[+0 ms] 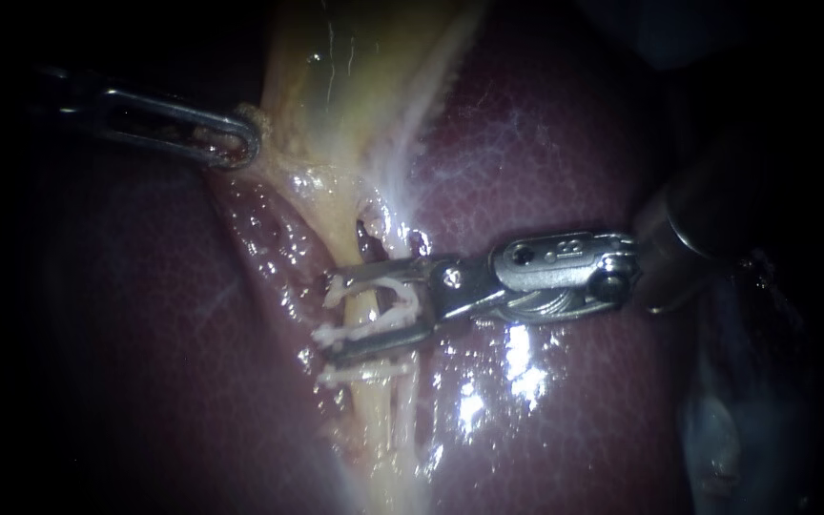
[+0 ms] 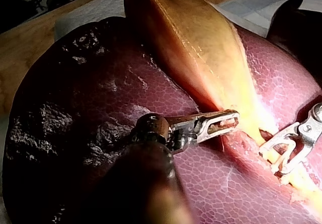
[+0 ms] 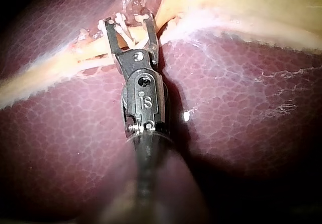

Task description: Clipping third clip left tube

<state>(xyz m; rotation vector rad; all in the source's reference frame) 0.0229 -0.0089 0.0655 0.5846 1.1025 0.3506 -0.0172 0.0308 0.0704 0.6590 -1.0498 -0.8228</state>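
While the left instrument [image 1: 240,145] is coming in across the dark liver [image 1: 545,143], its end effector is clamping narrowly on the pale edge of the gallbladder [image 1: 345,76], well up from the clipping site on the tube [image 1: 379,410]. Both jaws are pressing on that tissue from two sides, and in the left wrist view reddish tissue is showing through the slot of the upper jaw.

The tube is running as a yellowish strand from the narrow end of the gallbladder down over the liver surface, glistening wet. The right instrument [image 1: 331,319] is meeting the tube crosswise, with its end effector standing wide and both jaws lying across the front of the tube, one farther along it than the other. Between those jaws it is carrying a white clip [image 1: 374,326], whose two legs are spreading apart and reaching across the front of the tube. Whether the legs are touching the tube itself I cannot tell.

Just beyond the lower jaw, farther along the tube from the gallbladder, a closed clip [image 1: 355,374] is sitting across the tube. Thin whitish strands are lying beside the tube there, so I cannot tell which tube this one is.

Behind the liver, far from the tube, a wooden desk [image 2: 25,48] is showing in the left wrist view.
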